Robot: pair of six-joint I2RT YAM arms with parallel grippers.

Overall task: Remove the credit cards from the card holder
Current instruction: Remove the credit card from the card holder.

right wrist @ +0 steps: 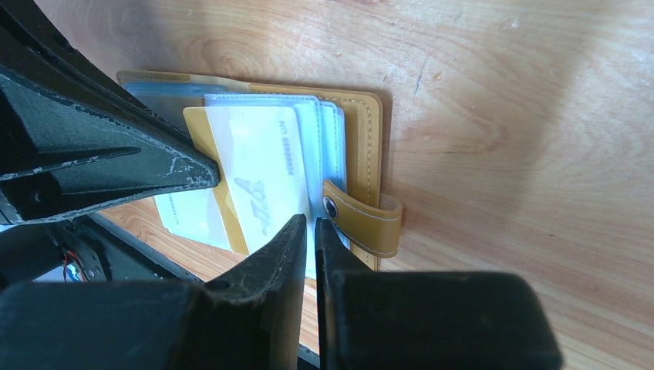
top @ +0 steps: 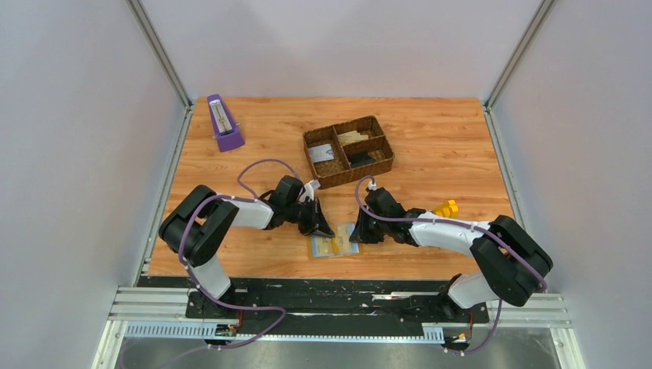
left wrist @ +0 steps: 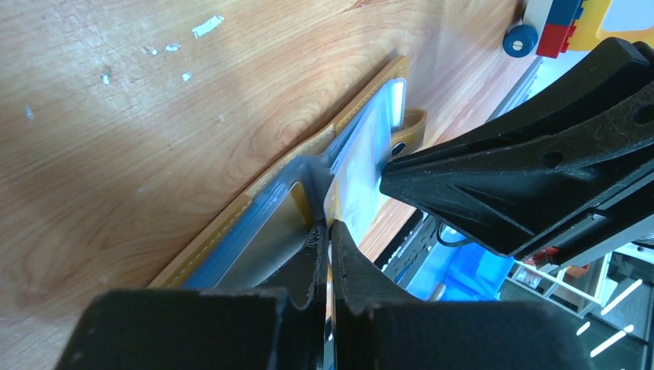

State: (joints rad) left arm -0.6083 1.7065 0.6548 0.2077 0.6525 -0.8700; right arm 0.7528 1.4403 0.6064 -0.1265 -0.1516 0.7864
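Left gripper (left wrist: 328, 231): the two fingers are pressed almost together, with only a thin slit between them. They appear to pinch the edge of a yellow card (right wrist: 197, 131) that sticks out of the card holder (right wrist: 362, 131). The left arm is folded at the elbow near its base. Its forearm runs rightward, low over the table (top: 461, 154), and the wrist tips the fingers down onto the holder's left side.

Right gripper (right wrist: 311, 227): the fingers are likewise drawn close, clamped on the edge of one of the holder's clear pocket pages. The right arm mirrors the left, with its elbow bent near the base, its forearm reaching leftward and its wrist pitched down. The two sets of fingertips meet over the holder from opposite sides.

The card holder lies open and flat on the table, near the front edge and directly under both grippers. Its mustard cover faces down and its blue-grey pockets face up. Its strap (right wrist: 362, 220), which carries a snap, lies loose just beside the right fingers.

Further off stand a brown woven tray (top: 354, 175) behind the grippers, a purple metronome (top: 223, 123) at the far left, and a small yellow toy (top: 446, 207) by the right forearm.
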